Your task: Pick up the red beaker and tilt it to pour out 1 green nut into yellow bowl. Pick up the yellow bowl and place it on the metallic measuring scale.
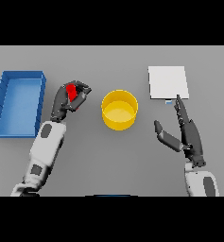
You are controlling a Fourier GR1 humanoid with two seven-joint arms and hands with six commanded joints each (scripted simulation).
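No text, label, brand, number or sign could be read anywhere in the head view. The metallic measuring scale (167, 82), far right on the table, showed a plain pale top, and the small bluish patch on its near edge was too small to make out as figures. The yellow bowl (119, 109) in the middle, the red beaker (73, 91) to its left and the blue bin (19, 103) at far left bore no markings.

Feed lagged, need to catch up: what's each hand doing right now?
Left hand: shut on the red beaker, left of the yellow bowl.
Right hand: open, holding nothing, fingers straight, just below the scale.
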